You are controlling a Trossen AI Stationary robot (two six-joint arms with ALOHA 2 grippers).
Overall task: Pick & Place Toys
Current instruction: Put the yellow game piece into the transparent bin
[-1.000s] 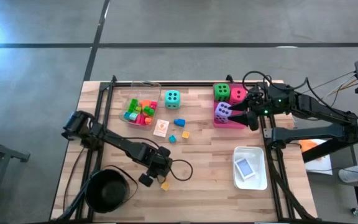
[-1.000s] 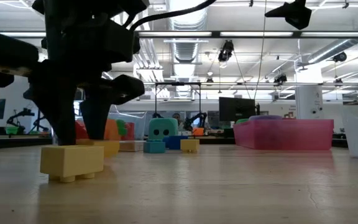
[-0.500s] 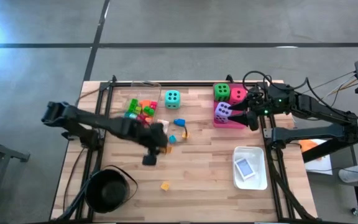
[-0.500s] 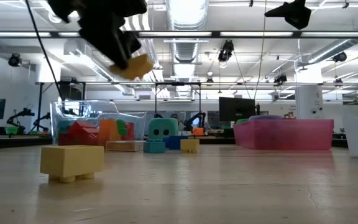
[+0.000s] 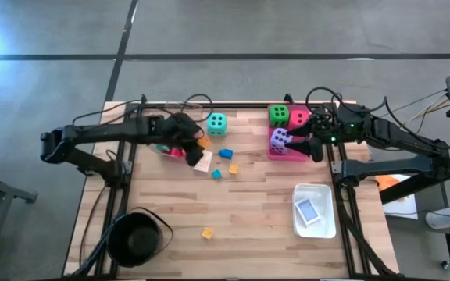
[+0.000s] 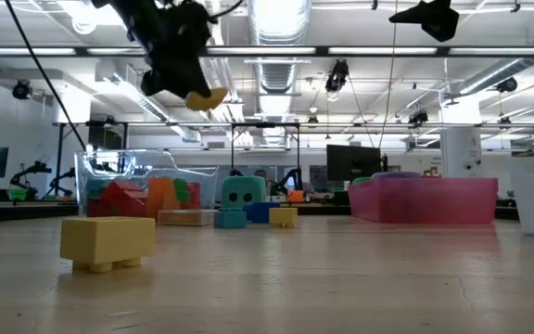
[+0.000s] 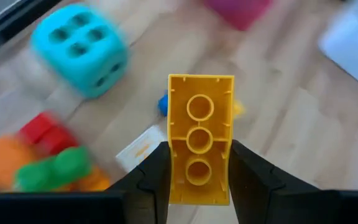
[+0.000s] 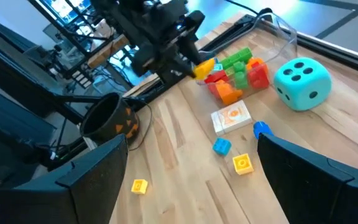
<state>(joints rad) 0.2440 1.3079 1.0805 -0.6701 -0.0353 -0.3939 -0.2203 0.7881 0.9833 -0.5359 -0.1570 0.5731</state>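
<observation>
My left gripper (image 5: 191, 145) is shut on a yellow plastic block (image 7: 200, 143) and hangs high over the table beside the clear tray (image 5: 172, 137) of coloured blocks; it also shows in the low view (image 6: 176, 56). The teal die (image 5: 216, 123) sits on the table near it. The green (image 5: 278, 115), pink-red (image 5: 299, 119) and purple (image 5: 280, 139) dice sit in the pink tray (image 5: 294, 154). My right gripper (image 5: 309, 147) is open and empty at that tray's right side. A second yellow block (image 5: 207, 232) lies on the table near the front. My left gripper pinches the yellow block's two long sides (image 7: 174, 177) between its two fingers (image 7: 248, 180), at one end of the block. The block's hollow underside faces the wrist camera. The fingers slant downward from the table's left. The block (image 6: 204, 96) is lifted well clear of the table.
A picture card (image 5: 202, 161) and small blue and yellow blocks (image 5: 225, 154) lie right of the clear tray. The round black pot (image 5: 135, 238) stands at the near left. A white tray (image 5: 316, 209) with a card stands at the near right.
My left gripper has risen from the table near the front edge with a yellow block and swung toward the far edge, to beside the clear tray. The other yellow block stays on the table. My right arm has kept still.
</observation>
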